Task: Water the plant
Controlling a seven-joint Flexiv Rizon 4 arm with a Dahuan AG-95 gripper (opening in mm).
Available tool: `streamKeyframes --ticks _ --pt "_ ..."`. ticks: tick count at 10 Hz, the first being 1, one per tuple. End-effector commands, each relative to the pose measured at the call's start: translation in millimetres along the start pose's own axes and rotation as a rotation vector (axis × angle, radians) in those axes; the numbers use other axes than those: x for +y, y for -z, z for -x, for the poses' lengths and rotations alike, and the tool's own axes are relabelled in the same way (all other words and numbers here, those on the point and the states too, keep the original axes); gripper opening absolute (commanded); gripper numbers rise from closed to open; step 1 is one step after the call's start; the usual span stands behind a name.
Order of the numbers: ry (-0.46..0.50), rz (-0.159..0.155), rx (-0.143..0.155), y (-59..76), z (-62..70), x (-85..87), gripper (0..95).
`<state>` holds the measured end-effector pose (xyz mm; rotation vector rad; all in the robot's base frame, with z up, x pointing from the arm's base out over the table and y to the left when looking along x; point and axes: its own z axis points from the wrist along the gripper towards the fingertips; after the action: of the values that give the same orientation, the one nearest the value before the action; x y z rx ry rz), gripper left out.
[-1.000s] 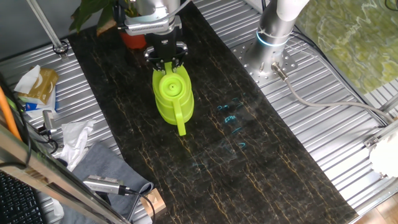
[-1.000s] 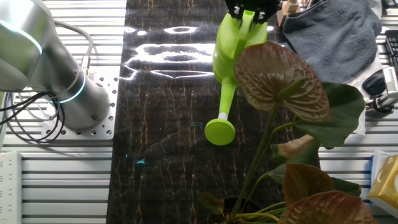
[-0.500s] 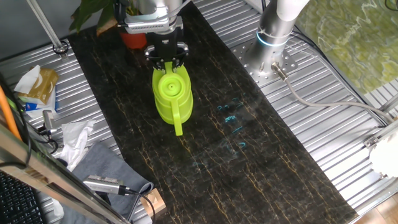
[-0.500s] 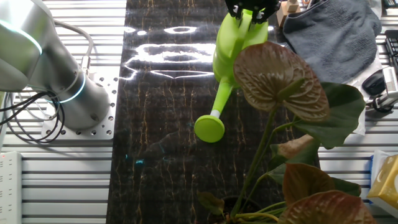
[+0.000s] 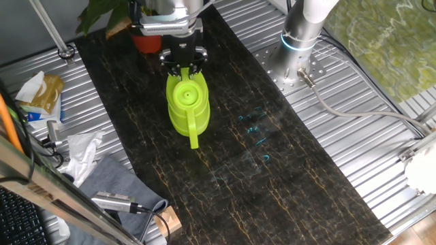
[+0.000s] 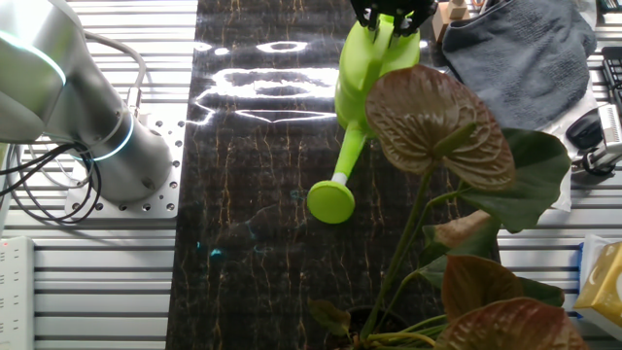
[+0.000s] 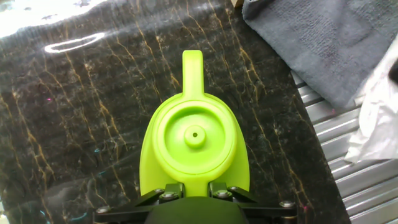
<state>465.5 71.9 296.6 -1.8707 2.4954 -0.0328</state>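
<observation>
- Gripper (image 5: 182, 66): clamped on the spout side of the lime-green watering can (image 5: 187, 103); the hand view shows the jaws only at the frame's edge.
- Plant (image 6: 442, 136): at the end of the worktop (image 5: 286, 170), in a red-orange pot (image 5: 146, 43) just behind the can.
- Risk: the grip sits on the spout (image 6: 332, 200) side, so tilting could twist the can loose.
- Risk: the spout head could strike a broad leaf, or water could miss the pot.
</observation>
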Motion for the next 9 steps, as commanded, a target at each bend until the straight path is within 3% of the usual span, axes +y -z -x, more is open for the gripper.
streamKeyframes --ticks 1,9 --pt "0.075 -0.008 -0.002 0.2 0.2 -0.4 0.0" --pt "0.249 -0.015 -0.016 0.2 0.2 -0.4 0.0"
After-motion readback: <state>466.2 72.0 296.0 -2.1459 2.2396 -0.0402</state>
